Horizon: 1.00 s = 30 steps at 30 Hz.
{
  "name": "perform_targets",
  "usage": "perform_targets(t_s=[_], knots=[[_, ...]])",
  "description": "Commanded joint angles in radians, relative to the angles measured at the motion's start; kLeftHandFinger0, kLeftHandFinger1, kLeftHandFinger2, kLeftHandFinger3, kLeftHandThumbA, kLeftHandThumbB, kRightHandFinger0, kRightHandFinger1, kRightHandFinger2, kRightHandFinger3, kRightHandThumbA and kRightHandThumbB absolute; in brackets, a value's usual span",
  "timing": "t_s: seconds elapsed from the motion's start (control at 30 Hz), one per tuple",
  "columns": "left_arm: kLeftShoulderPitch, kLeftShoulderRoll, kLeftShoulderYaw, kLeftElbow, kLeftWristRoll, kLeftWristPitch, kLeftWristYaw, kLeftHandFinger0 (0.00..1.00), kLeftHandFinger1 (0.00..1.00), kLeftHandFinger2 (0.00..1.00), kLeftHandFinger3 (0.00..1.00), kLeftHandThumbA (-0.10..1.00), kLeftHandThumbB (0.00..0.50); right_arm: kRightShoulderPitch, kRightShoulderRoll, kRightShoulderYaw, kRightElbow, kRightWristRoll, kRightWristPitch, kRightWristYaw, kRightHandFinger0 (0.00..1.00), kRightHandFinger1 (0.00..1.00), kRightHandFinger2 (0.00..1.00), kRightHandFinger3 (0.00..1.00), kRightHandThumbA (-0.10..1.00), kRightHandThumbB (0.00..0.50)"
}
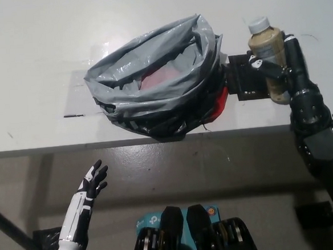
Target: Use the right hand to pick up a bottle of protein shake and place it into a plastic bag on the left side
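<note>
The protein shake bottle [269, 52], tan with a white cap, is held tilted at the right of the table, at the edge of the black square mat [244, 79]. My black right hand [280, 65] is shut on its body, the arm rising from the lower right. The grey plastic bag [157, 74] sits open at the table's middle, left of the bottle, with something red showing inside. My white left hand [91, 187] rests open at the lower left, below the table edge.
The white table [36, 65] ends at a front edge running across the middle of the picture. A red item [221, 103] pokes out under the bag's right side. Grey floor lies below the table.
</note>
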Motion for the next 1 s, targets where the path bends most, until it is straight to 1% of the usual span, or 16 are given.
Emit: perform_targets(t_s=[0.0,0.03,0.1,0.13,0.17,0.2,0.23,0.3,0.33,0.4,0.47,0.53,0.63,0.77,0.87,0.97], knots=[[-0.012,0.009,0.011,-0.026,-0.021,-0.016,-0.014,1.00,1.00,1.00,1.00,1.00,0.043,-0.084,-0.035,0.035,-0.123,-0.080,-0.047,-0.073,0.00,0.36,0.76,0.80,-0.10,0.105],[-0.011,0.009,0.011,-0.025,-0.023,-0.019,-0.016,1.00,1.00,1.00,1.00,1.00,0.035,-0.123,-0.033,0.049,-0.226,-0.106,-0.013,-0.055,0.00,0.36,0.77,0.81,-0.10,0.117],[-0.011,0.009,0.011,-0.025,-0.023,-0.022,-0.016,1.00,1.00,1.00,1.00,1.00,0.036,-0.146,-0.034,0.064,-0.272,-0.126,-0.006,-0.048,0.00,0.36,0.79,0.80,-0.10,0.119],[-0.010,0.010,0.011,-0.026,-0.023,-0.021,-0.017,1.00,1.00,1.00,1.00,1.00,0.032,-0.172,-0.034,0.086,-0.295,-0.154,-0.019,-0.046,0.00,0.35,0.79,0.83,-0.10,0.117],[-0.009,0.011,0.011,-0.027,-0.023,-0.021,-0.018,1.00,1.00,1.00,1.00,1.00,0.031,-0.183,-0.034,0.098,-0.307,-0.170,-0.025,-0.047,0.08,0.44,0.88,0.92,-0.10,0.081],[-0.006,0.012,0.011,-0.025,-0.024,-0.024,-0.020,1.00,1.00,1.00,1.00,1.00,0.037,-0.215,-0.025,0.123,-0.336,-0.205,0.001,-0.045,0.12,0.35,0.74,0.81,-0.10,0.122],[-0.005,0.012,0.011,-0.025,-0.025,-0.023,-0.021,1.00,1.00,1.00,1.00,1.00,0.039,-0.230,-0.018,0.135,-0.351,-0.220,0.025,-0.042,0.13,0.33,0.71,0.80,-0.10,0.125],[-0.005,0.012,0.011,-0.025,-0.025,-0.023,-0.021,1.00,1.00,1.00,1.00,1.00,0.039,-0.231,-0.019,0.140,-0.357,-0.221,0.032,-0.043,0.01,0.30,0.70,0.80,-0.10,0.136],[-0.002,0.011,0.010,-0.023,-0.024,-0.027,-0.022,1.00,1.00,1.00,1.00,1.00,0.055,-0.275,0.008,0.154,-0.382,-0.216,0.065,-0.005,0.00,0.30,0.73,0.81,-0.10,0.148],[0.002,0.010,0.009,-0.023,-0.023,-0.029,-0.022,1.00,1.00,1.00,1.00,1.00,0.059,-0.302,0.023,0.167,-0.385,-0.217,0.069,0.009,0.00,0.32,0.73,0.83,-0.10,0.160],[0.006,0.010,0.009,-0.025,-0.015,-0.026,-0.019,1.00,1.00,1.00,1.00,1.00,0.043,-0.370,0.050,0.212,-0.310,-0.254,0.026,-0.009,0.00,0.32,0.71,0.81,-0.10,0.138],[0.006,0.010,0.009,-0.025,-0.015,-0.026,-0.019,1.00,1.00,1.00,1.00,1.00,0.043,-0.372,0.049,0.216,-0.307,-0.253,0.026,-0.012,0.00,0.32,0.70,0.81,-0.10,0.139],[0.004,0.009,0.008,-0.025,-0.015,-0.019,-0.021,1.00,1.00,1.00,1.00,1.00,0.034,-0.470,0.105,0.312,-0.177,-0.346,0.003,-0.064,0.00,0.28,0.66,0.79,-0.10,0.160],[0.005,0.010,0.006,-0.025,-0.010,-0.023,-0.022,1.00,1.00,1.00,1.00,1.00,0.019,-0.497,0.121,0.345,-0.126,-0.358,-0.003,-0.089,0.00,0.29,0.66,0.80,-0.10,0.154],[0.007,0.019,0.018,-0.046,-0.022,-0.007,-0.023,1.00,1.00,1.00,1.00,1.00,0.024,-0.540,0.198,0.399,-0.028,-0.390,0.033,-0.086,0.00,0.32,0.68,0.85,-0.10,0.147],[0.003,0.019,0.018,-0.044,-0.025,-0.012,-0.024,1.00,1.00,1.00,1.00,1.00,0.022,-0.530,0.224,0.425,0.006,-0.402,0.033,-0.100,0.00,0.35,0.73,0.92,-0.10,0.165]])
